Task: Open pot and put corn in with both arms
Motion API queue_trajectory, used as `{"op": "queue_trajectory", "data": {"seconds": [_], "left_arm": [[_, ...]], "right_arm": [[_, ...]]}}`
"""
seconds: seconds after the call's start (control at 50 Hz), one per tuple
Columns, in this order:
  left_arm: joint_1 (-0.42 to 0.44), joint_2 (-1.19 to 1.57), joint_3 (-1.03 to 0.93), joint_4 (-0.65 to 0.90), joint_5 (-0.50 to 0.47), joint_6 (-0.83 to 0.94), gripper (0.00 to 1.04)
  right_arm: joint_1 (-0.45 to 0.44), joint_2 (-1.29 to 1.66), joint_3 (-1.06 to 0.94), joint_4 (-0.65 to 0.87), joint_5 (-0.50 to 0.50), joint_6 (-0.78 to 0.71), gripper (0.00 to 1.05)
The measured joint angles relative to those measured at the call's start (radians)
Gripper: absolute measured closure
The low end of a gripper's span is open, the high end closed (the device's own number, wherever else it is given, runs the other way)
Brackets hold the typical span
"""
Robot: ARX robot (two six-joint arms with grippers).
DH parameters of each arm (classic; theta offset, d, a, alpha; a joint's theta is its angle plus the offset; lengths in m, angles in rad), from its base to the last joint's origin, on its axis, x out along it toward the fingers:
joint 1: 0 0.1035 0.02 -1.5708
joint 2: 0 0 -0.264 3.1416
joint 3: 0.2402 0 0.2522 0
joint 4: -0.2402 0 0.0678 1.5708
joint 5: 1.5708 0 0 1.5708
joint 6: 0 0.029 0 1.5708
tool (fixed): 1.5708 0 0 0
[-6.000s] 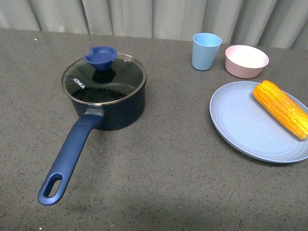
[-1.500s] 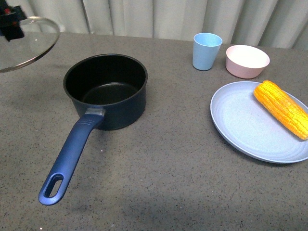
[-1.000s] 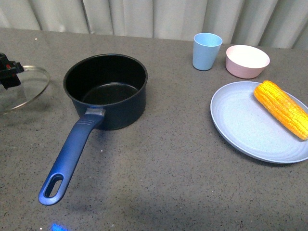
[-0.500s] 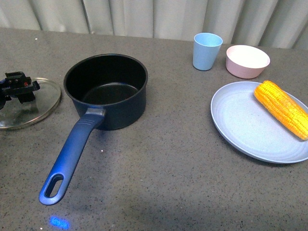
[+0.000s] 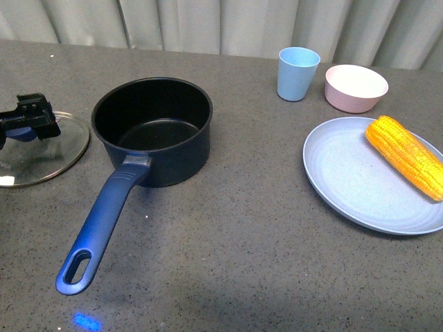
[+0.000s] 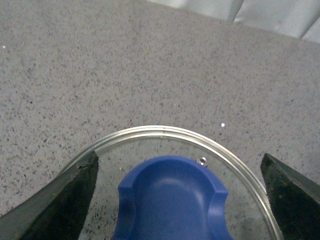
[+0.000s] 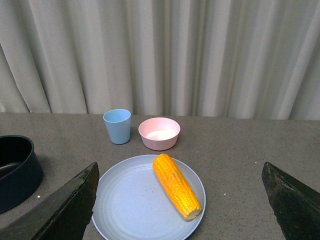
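Observation:
The dark blue pot stands open with its black inside bare and its long handle pointing toward me. Its glass lid lies flat on the table to the pot's left. My left gripper hovers over the lid's blue knob, open, its fingers wide on both sides and not touching it. The yellow corn lies on the light blue plate at the right. My right gripper is open, facing the corn from a distance; it is out of the front view.
A light blue cup and a pink bowl stand behind the plate. A grey curtain hangs along the table's far edge. The pot's rim shows at the edge of the right wrist view.
The lid came off the pot, travelled left and down, and now rests on the table. My left gripper has let go of the knob. Corn and plate are unmoved.

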Motion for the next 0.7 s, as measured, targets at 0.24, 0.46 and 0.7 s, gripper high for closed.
{"op": "queue_trajectory", "data": {"seconds": [0.24,0.46,0.7], "left_arm": [[0.004,-0.201,-0.106,-0.024,-0.009,-0.012,0.07],[0.031,-0.552,-0.335,-0.067,-0.021,0.000,0.07],[0.061,-0.908,-0.473,-0.184,-0.002,-0.018,0.10]], "right_arm": [[0.000,0.000,0.000,0.000,0.000,0.000,0.09],[0.000,0.000,0.000,0.000,0.000,0.000,0.09],[0.000,0.000,0.000,0.000,0.000,0.000,0.09]]}}
